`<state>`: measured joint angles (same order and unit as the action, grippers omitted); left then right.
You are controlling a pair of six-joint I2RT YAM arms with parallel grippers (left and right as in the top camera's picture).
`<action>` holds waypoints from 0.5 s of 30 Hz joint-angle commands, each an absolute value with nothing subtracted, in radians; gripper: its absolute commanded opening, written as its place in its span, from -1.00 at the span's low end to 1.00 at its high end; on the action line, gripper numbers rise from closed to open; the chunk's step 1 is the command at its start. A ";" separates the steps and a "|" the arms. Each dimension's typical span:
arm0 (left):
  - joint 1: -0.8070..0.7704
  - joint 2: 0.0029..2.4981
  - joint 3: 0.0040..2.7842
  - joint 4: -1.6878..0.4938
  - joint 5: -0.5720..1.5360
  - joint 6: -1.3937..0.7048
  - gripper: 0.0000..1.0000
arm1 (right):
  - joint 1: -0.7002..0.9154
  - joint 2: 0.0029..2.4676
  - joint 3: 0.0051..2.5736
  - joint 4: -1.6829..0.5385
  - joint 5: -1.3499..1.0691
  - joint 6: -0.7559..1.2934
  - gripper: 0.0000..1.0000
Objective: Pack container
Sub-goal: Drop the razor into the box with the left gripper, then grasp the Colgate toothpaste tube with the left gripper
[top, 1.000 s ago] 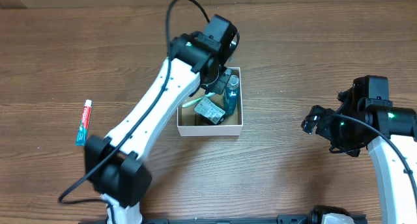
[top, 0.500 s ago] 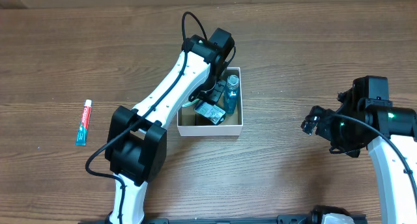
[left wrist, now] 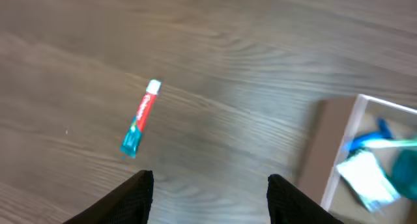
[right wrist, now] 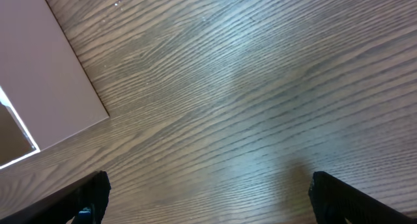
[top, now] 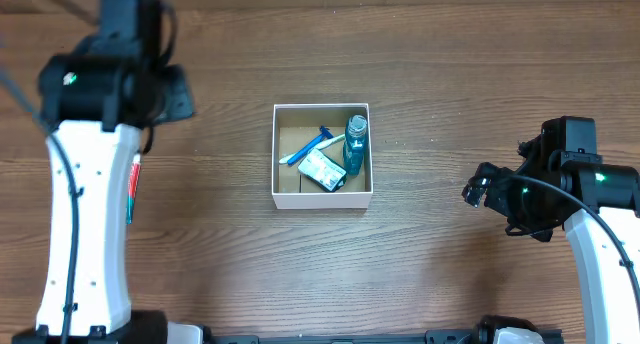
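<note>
Container (top: 322, 200) holds teal bottle (top: 355, 144) and white packet (top: 322, 170); toothpaste (left wrist: 140, 118) lies outside.

Prob. robotics lab w/ wood-grain table (top: 450, 84), left arm (top: 85, 214), right arm (top: 600, 249).

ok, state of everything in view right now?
White square cardboard box: open, part filled.
Teal plastic bottle: lying in box.
Blue slim plastic tool: lying in box.
White flat packet: in box.
Red-white-teal toothpaste tube: lying outside box.
Left fingers: open, empty.
Right fingers: open, empty.
</note>
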<state>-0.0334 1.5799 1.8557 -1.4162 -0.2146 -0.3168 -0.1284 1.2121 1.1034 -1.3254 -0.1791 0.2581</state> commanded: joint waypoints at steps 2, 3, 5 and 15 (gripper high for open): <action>0.115 1.472 1.547 -1.311 -0.160 -0.281 0.61 | -0.125 1.208 1.105 -1.316 -0.176 0.258 1.00; 0.161 1.467 1.499 -1.287 -0.160 -0.259 0.94 | -0.125 1.208 1.105 -1.316 -0.176 0.258 1.00; 0.268 1.498 1.428 -1.225 -0.130 -0.186 1.00 | -0.125 1.208 1.105 -1.315 -0.177 0.258 1.00; 0.448 1.909 1.412 -1.068 -0.065 -0.107 1.00 | -0.125 1.208 1.105 -1.317 -0.176 0.258 1.00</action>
<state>0.4431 1.8126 1.4162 -1.0908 -0.0940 -0.1455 -0.1284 1.2121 1.1030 -1.3205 -0.1783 0.2581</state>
